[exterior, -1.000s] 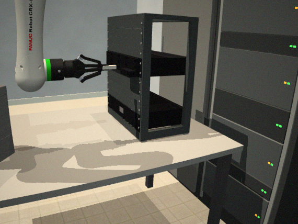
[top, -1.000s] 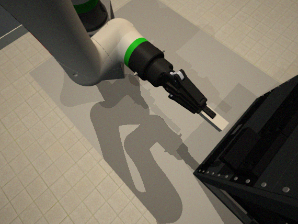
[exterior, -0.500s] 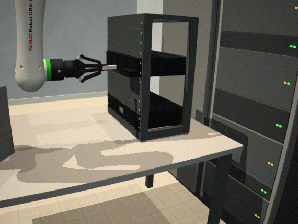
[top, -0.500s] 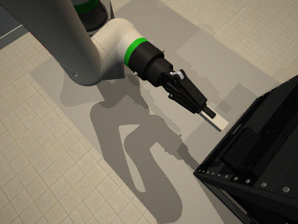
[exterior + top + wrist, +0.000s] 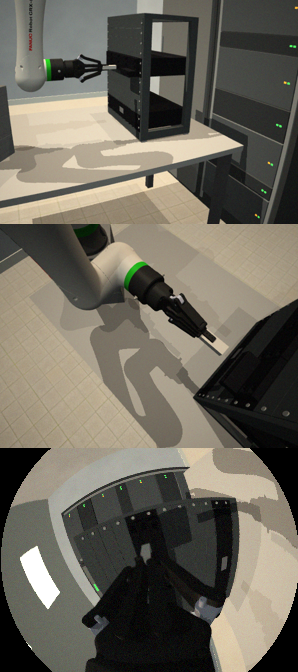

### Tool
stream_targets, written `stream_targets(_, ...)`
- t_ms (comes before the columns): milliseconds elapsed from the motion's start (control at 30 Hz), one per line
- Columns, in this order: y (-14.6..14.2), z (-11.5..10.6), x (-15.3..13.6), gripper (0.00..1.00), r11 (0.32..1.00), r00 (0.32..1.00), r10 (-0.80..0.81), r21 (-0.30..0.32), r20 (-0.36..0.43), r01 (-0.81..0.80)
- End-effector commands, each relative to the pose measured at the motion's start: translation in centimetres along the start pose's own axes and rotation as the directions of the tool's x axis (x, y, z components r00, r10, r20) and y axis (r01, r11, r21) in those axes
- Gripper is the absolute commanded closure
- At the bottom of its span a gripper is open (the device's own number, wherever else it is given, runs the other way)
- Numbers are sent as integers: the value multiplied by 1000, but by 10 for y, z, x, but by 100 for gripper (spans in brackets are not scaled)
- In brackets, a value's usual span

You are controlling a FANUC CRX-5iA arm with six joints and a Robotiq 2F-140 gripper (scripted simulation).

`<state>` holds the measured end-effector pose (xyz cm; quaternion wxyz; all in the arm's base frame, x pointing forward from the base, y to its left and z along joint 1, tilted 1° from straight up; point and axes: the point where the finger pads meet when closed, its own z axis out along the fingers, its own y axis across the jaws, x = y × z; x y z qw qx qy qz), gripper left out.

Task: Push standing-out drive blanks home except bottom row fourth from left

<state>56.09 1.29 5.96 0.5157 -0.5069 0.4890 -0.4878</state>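
From my remote console, the black two-finger gripper (image 5: 100, 67) has its fingers clenched on a pale, flat piece, tips at the dark storage chassis (image 5: 123, 63) in the black open-frame rack (image 5: 145, 78) on the pale desk (image 5: 157, 154). I judge a push is in hand; next, a steady, straight press.

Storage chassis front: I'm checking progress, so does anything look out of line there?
Yes. One blank juts out of the chassis face near the rack's front post, proud of its neighbours. The gripper is level with that row.
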Motion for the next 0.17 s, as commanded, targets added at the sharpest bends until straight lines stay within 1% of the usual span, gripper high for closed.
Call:
stream_targets(0, 0, 0, 0, 100, 1000, 1000, 0, 0, 0, 0)
stream_targets(133, 0, 0, 0, 100, 1000, 1000, 0, 0, 0, 0)
